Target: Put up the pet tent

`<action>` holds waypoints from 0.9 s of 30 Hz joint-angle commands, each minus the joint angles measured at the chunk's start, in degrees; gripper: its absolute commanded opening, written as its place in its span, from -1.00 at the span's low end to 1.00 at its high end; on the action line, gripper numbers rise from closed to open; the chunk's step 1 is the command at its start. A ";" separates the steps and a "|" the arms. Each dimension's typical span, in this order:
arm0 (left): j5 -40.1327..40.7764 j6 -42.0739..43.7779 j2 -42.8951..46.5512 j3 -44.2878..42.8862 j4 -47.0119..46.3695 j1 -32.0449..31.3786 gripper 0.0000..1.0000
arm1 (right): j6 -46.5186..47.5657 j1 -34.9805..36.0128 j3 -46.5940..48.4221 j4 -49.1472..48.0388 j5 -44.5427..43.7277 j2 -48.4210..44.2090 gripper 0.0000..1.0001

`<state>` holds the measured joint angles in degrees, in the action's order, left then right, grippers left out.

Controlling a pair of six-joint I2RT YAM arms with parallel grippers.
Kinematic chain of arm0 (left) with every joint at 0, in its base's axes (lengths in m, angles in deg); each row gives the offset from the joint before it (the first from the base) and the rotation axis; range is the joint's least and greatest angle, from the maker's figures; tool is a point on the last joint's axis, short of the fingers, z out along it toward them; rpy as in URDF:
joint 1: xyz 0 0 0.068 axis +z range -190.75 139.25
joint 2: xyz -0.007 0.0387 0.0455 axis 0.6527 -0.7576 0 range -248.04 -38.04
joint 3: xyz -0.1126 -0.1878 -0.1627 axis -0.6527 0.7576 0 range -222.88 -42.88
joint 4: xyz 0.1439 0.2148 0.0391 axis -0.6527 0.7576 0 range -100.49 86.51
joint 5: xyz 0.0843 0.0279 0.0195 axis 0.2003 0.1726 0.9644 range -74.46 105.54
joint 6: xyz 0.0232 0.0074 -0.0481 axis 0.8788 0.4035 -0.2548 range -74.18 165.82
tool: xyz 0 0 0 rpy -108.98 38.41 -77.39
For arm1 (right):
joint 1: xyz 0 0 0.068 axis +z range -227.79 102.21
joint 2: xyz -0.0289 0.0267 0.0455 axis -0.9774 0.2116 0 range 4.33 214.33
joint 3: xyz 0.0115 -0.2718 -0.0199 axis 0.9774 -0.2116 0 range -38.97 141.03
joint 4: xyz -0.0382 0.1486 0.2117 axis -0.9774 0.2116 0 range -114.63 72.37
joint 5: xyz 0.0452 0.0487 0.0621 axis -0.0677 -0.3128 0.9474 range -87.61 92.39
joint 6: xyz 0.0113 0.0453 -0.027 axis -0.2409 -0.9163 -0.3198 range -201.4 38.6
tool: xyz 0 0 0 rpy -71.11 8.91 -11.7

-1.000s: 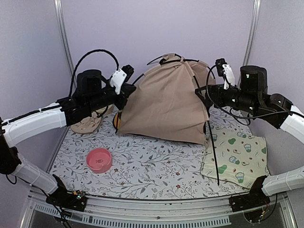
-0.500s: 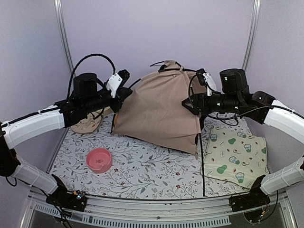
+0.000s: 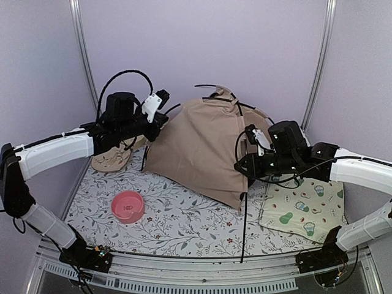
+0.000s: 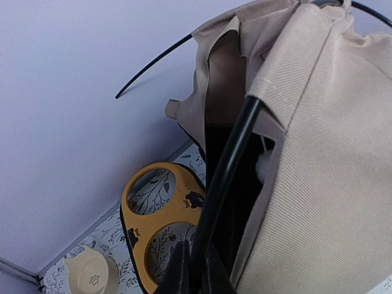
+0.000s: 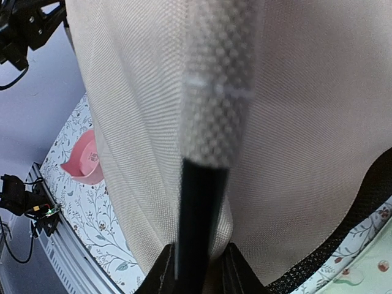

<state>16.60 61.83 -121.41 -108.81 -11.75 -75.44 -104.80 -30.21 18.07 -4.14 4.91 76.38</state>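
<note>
The pet tent [image 3: 202, 144] is a tan fabric mound with thin black poles, standing at the back middle of the table. My left gripper [image 3: 160, 117] is at its left edge, shut on a black pole [image 4: 229, 165]; its fingertips [image 4: 180, 269] pinch the pole well above the table. My right gripper [image 3: 244, 164] is at the tent's right front corner. In the right wrist view it [image 5: 199, 269] is part open around a second black pole [image 5: 199, 214] where that pole leaves the fabric sleeve [image 5: 220, 55]. This pole's free end [image 3: 242, 226] hangs down over the table.
A pink bowl [image 3: 128, 206] sits front left on the floral table cover [image 3: 184, 214]. A cream mat with green prints [image 3: 303, 208] lies at the right. A yellow double-bowl feeder [image 4: 156, 214] and a cream bowl [image 4: 92, 275] lie behind the tent's left side.
My right arm has swung left and down toward the front, and its jaws have partly closed around the pole. The tent's right corner moved with it. The left arm barely shifted.
</note>
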 commanded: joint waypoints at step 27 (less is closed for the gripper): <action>-0.91 -18.68 -4.43 -14.35 1.53 7.69 -1.00 | -11.76 14.81 -4.38 -3.59 -4.52 6.70 0.21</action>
<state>14.70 51.54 -127.16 -119.37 -0.95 -70.68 -117.15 -16.90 11.97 -14.78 -0.18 83.42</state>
